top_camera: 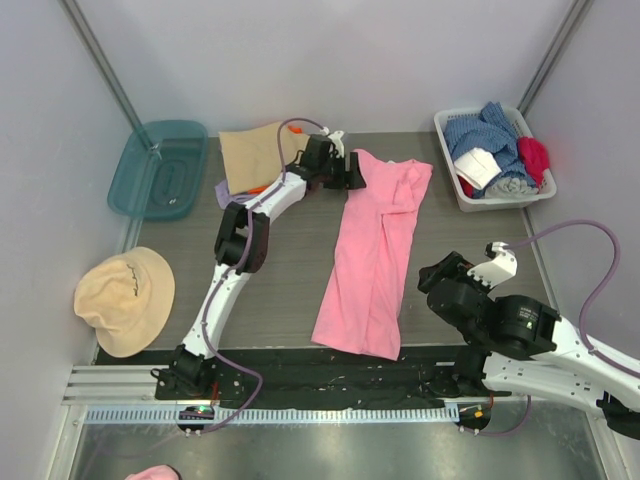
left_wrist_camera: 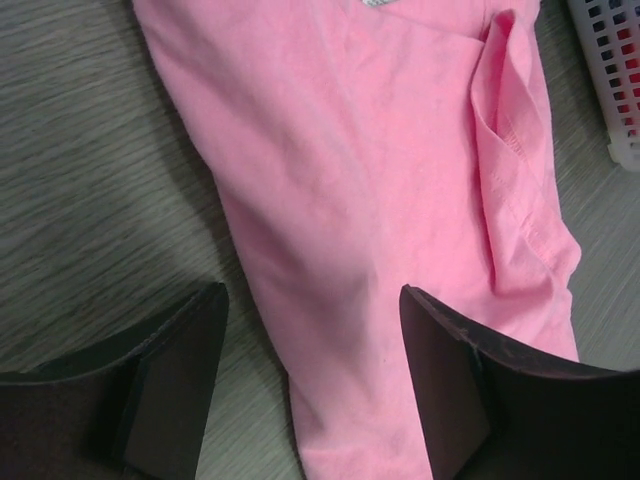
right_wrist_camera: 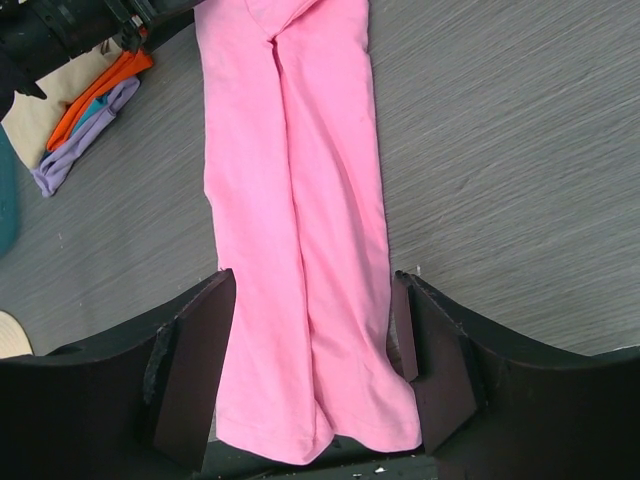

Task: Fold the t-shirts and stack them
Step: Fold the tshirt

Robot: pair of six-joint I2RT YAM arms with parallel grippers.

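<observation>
the left gripper point(top_camera: 350, 170) sits low over the far end of the pink shirt point(top_camera: 375, 250), its jaws spread apart and closed on nothing. in the left wrist view the gripper point(left_wrist_camera: 312, 300) straddles the shirt's left edge, with one finger over bare table and the other over pink cloth point(left_wrist_camera: 380, 180). the right gripper point(top_camera: 435, 278) is just beside the shirt's right edge toward its near end, jaws also wide and holding nothing. in its own wrist view, the right gripper point(right_wrist_camera: 312, 290) frames the near end of the shirt point(right_wrist_camera: 290, 200) between its two fingers.

the pink shirt lies at the middle of the table point(top_camera: 280, 270), folded lengthwise into a long narrow strip running from 12 o'clock down to 6 o'clock. a sleeve is bunched at its far right corner.

at 11 o'clock, just beside the left gripper, a folded tan shirt point(top_camera: 255, 155) lies flat. thin edges of an orange shirt point(top_camera: 257, 188) and a lilac shirt point(top_camera: 222, 190) show at its near side.

further out, a teal bin point(top_camera: 160, 168) sits at 10 o'clock and a tan hat point(top_camera: 125, 298) at 8 o'clock. a white basket point(top_camera: 505, 200) at 2 o'clock holds blue, white and red clothes point(top_camera: 495, 140).
</observation>
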